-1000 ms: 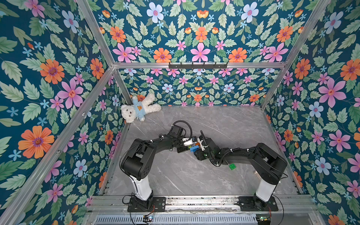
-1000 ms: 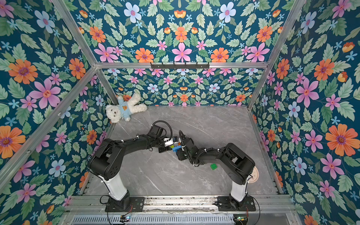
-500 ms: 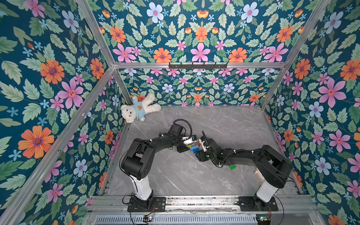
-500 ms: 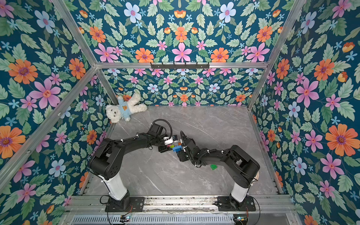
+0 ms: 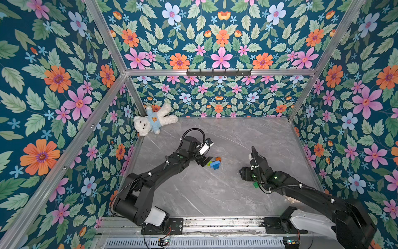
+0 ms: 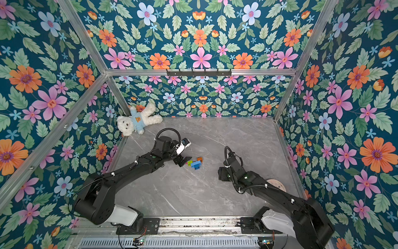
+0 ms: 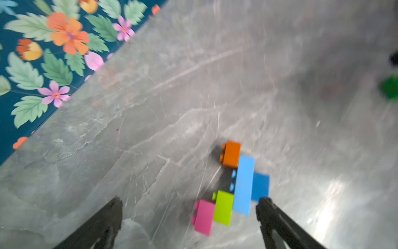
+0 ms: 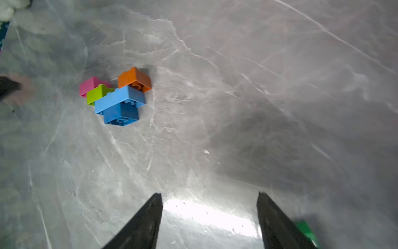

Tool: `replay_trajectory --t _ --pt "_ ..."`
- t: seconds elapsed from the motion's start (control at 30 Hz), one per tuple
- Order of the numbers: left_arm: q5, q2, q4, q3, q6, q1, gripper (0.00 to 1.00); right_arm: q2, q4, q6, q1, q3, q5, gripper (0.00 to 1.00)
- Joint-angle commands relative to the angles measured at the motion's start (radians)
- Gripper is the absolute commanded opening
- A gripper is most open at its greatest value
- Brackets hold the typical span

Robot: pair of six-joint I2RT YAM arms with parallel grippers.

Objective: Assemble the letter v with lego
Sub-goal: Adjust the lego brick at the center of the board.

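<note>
Hiding half under the right arm [image 5: 312, 194], a green brick [image 5: 255, 185].

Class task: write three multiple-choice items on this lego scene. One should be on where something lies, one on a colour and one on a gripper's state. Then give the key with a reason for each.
1. Where does the teddy bear lie?
A. In the far corner of the table, on the left arm's side
B. Between the two grippers
C. On the front rail

2. What colour is the loose brick lying apart from the joined cluster?
A. Orange
B. Pink
C. Green

3. How does the left gripper stand?
A. Shut on the joined cluster
B. Open, holding nothing
C. Shut on the teddy bear

Key:
1 A: both top views show it against the corner walls.
2 C: the green one lies beside the right gripper, while orange and pink are joined in the cluster.
3 B: the left wrist view shows its jaws wide apart and the cluster resting on the table.
</note>
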Motion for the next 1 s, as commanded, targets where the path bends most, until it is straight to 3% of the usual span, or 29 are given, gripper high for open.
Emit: replay_trajectory --t 0.0,0.07,0.17,0.37,0.6,0.97 --pt "-0.107 -0.042 0.198 -0.033 -0.633 -0.027 0.99 -0.086 -0.163 0.107 -0.041 -0.017 0.050 0.73" --pt "-0.147 -0.015 0.017 0.067 -0.724 -0.041 0.99 -0.091 -0.238 0.125 -0.087 0.004 0.037 0.73" --pt "-0.345 0.048 -0.206 0.206 -0.806 -0.149 0.99 -0.038 -0.316 0.132 -0.154 0.046 -0.011 0.73" --pt "-0.518 0.068 -0.364 0.191 -1.100 -0.306 0.96 0.039 -0.304 0.144 -0.167 0.051 -0.051 0.74" --pt "-0.648 0.126 -0.425 0.202 -1.286 -0.463 0.86 0.082 -0.197 0.092 -0.176 0.045 -0.083 0.75" --pt "-0.705 0.358 -0.469 0.285 -1.365 -0.484 0.77 0.046 -0.115 0.036 -0.186 0.007 -0.122 0.75"
